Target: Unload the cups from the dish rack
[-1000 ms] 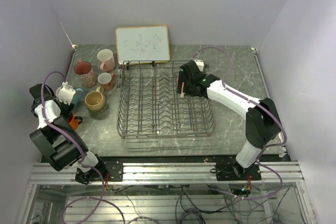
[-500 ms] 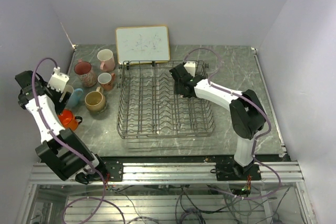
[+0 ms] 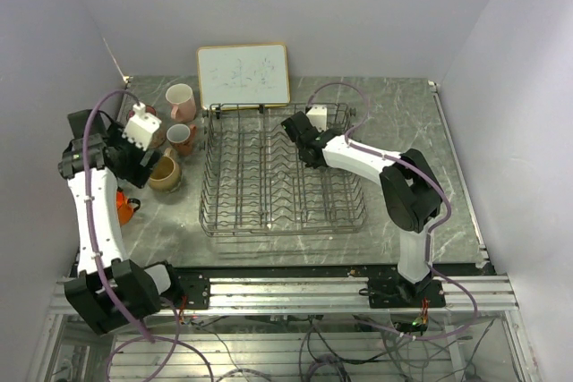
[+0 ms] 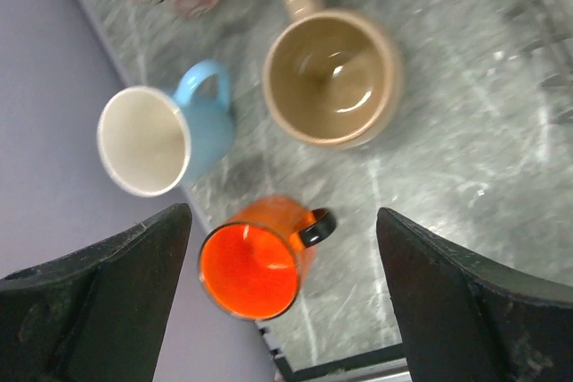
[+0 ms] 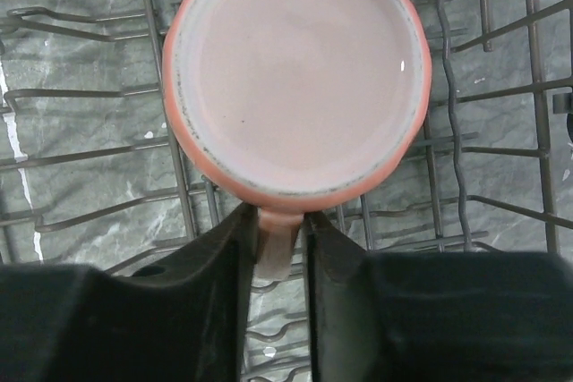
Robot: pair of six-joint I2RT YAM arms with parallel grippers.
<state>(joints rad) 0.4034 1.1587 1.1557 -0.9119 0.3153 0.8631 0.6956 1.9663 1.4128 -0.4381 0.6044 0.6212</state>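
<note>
Salmon mug [image 5: 295,78], apparently the last in the dish rack [image 5: 501,131], far end.
Right fingers [image 5: 224,257] clenched on its handle for lifting out; left fingers [image 4: 116,292] released high over the mugs unloaded onto the desk [image 4: 466,176].

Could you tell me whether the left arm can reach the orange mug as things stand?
Probably yes: the left gripper hangs open high up near the orange mug, which stands upright, clear of the light blue mug, with nothing between.
</note>
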